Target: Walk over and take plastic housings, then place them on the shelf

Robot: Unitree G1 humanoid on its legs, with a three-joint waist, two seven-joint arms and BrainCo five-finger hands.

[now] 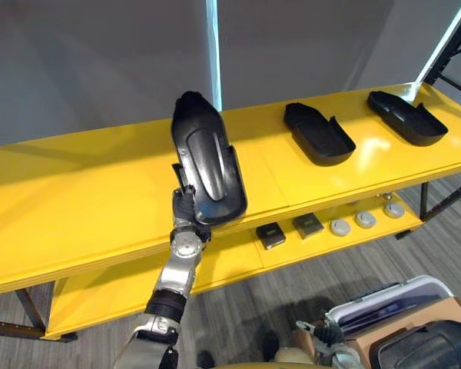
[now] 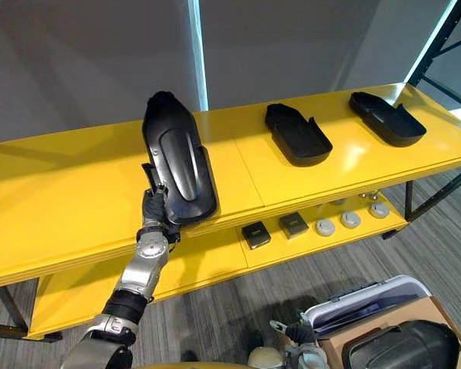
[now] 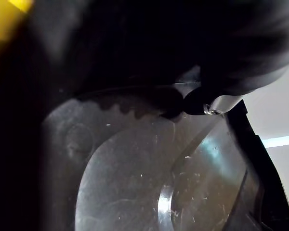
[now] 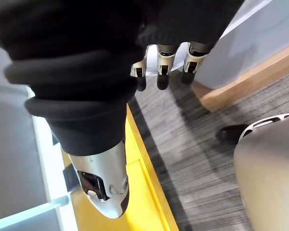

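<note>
Left hand (image 1: 184,209): gripped black housing (image 1: 207,157) by its near end, tilted above yellow shelf (image 1: 77,192), likely for setting down.
Right hand (image 4: 164,65): hung idle, fingers loose.

The left arm (image 1: 174,278) reaches up and forward from the lower left, almost straight, with the wrist raised; the left hand (image 1: 186,209) is closed on the near end of a plastic housing (image 1: 207,165), a dark fingertip (image 3: 195,102) pressed against the part's surface; the right hand (image 4: 164,58) hangs low at the robot's right side, holding nothing, its fingers loosely straight and pointing down, the thumb (image 4: 106,187) apart from them.
</note>
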